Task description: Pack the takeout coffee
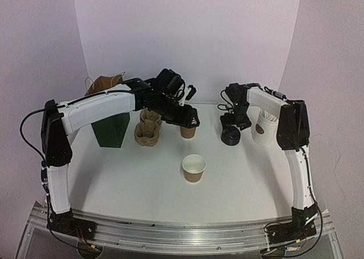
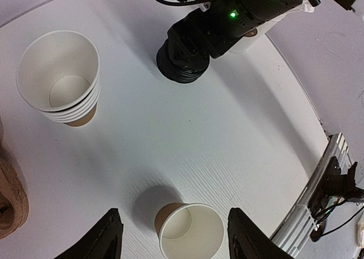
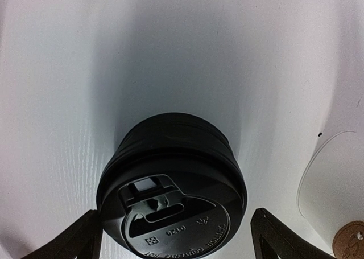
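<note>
Left jaws open, gripping nothing. Their wrist view frames the small brown kraft-paper cup with white inner rim (image 2: 190, 233) between them, lidless and upright on the white counter (image 1: 142, 179). Right jaws open, straddling a black plastic dome lid (image 3: 170, 190) atop a black stack, beyond-right of that cup; we cannot tell if they touch it. Stack of lidless brown paper cups (image 2: 60, 79) just beyond the cup, under the left jaws. Tall white paper cup (image 1: 263, 128) farther right; brown pulp carriers (image 1: 148, 131) and dark green bag (image 1: 112, 129) beyond-left.
</note>
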Robot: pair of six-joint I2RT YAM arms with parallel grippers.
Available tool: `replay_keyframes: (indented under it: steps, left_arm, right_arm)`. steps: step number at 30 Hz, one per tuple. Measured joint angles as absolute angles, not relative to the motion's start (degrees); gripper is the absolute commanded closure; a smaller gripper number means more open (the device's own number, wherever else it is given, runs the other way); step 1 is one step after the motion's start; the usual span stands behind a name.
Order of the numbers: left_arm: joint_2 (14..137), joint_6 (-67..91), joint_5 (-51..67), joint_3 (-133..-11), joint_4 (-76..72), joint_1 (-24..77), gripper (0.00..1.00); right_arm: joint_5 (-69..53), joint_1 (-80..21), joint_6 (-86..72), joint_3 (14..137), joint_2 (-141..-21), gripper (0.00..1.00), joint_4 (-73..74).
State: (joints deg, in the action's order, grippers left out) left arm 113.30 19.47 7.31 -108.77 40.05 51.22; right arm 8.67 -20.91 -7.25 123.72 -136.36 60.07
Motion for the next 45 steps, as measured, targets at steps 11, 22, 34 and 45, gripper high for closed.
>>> replay_keyframes:
  steps: [11, 22, 34, 45]
  left_arm:
    - [113.3, 19.44, 7.33, -108.77, 40.03, 51.22, 0.38]
    - [113.32, 19.27, 7.33, -108.77, 40.05, 51.22, 0.38]
    - [113.34, 18.85, 7.31, -108.77, 40.07, 51.22, 0.38]
    - [113.34, 17.93, 6.83, -108.77, 40.05, 51.22, 0.38]
  right_arm:
    - [7.97, -20.86, -7.24, 123.76, -137.41, 0.15, 60.07]
    - [7.97, -20.86, -7.31, 123.86, -137.49, 0.22, 60.07]
    - [7.95, -20.86, -7.54, 123.45, -137.21, 0.22, 59.91]
    - [7.91, -20.91, -8.0, 116.13, -128.68, 0.23, 60.13]
